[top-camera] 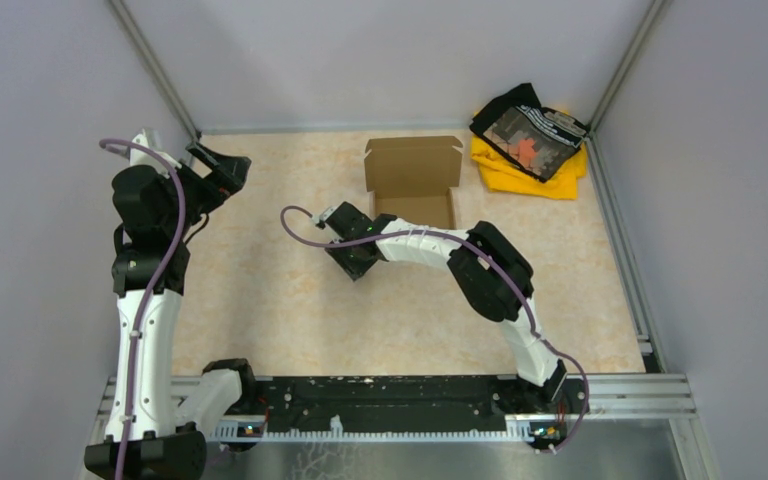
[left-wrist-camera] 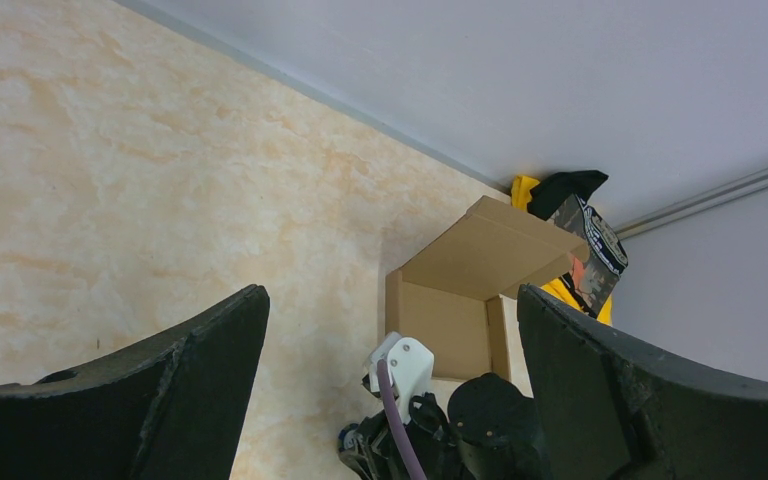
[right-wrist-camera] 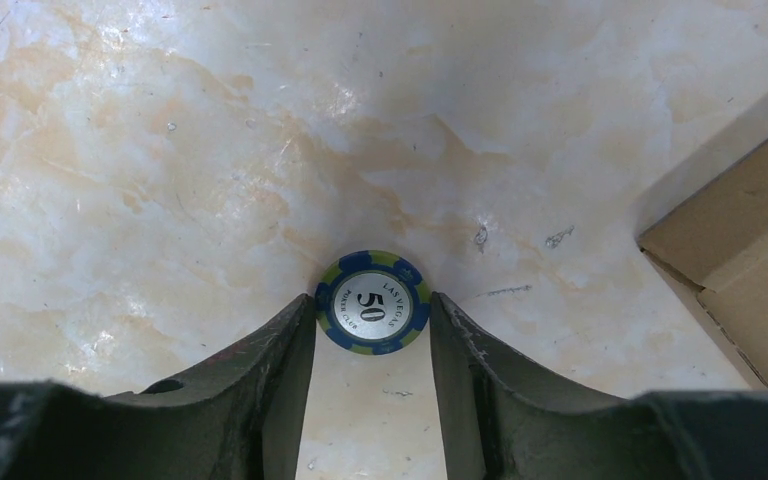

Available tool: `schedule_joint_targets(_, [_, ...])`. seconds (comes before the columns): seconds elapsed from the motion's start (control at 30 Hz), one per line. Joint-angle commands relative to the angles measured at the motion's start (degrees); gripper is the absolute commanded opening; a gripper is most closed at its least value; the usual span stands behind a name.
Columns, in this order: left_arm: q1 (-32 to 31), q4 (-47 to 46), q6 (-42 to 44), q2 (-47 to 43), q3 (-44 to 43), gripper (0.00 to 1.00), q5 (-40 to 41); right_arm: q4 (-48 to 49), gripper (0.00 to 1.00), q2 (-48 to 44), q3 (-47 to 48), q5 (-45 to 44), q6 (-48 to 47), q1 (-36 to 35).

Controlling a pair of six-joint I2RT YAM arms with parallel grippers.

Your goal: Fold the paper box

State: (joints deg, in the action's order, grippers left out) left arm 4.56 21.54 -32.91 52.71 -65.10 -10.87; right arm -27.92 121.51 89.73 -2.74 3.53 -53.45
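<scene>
The paper box (top-camera: 412, 166) stands at the back centre of the table as an open brown tray with its lid flap upright; it also shows in the left wrist view (left-wrist-camera: 457, 322) and at the right edge of the right wrist view (right-wrist-camera: 750, 262). My right gripper (top-camera: 348, 264) is low on the table just left of the box's front. Its fingertips (right-wrist-camera: 300, 318) touch both sides of a blue and green "50" poker chip (right-wrist-camera: 372, 303) lying flat. My left gripper (top-camera: 228, 170) hangs wide open above the table's back left, holding nothing (left-wrist-camera: 390, 295).
A pile of yellow and black cloth (top-camera: 530, 146) lies in the back right corner, next to the box (left-wrist-camera: 582, 240). Grey walls and metal rails close off the table on three sides. The arm bases sit on the black rail (top-camera: 380, 405) at the near edge.
</scene>
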Motion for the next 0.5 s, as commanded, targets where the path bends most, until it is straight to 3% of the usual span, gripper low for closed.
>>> schedule_joint_targets(0.0, [0.2,-1.1,0.7,-0.6,0.1,0.99,0.2,-0.8,0.42,1.5,1.3,1.0,0.1,0.0])
schedule_joint_targets(0.17, [0.2,-1.2,0.7,-0.6,0.3,0.99,0.2,-0.9,0.35,1.1,1.4,1.3,0.2,-0.1])
schedule_joint_targets(0.47, [0.2,-1.3,0.6,-0.8,0.5,0.99,0.3,-1.1,0.35,-0.7,1.7,-0.4,0.2,0.0])
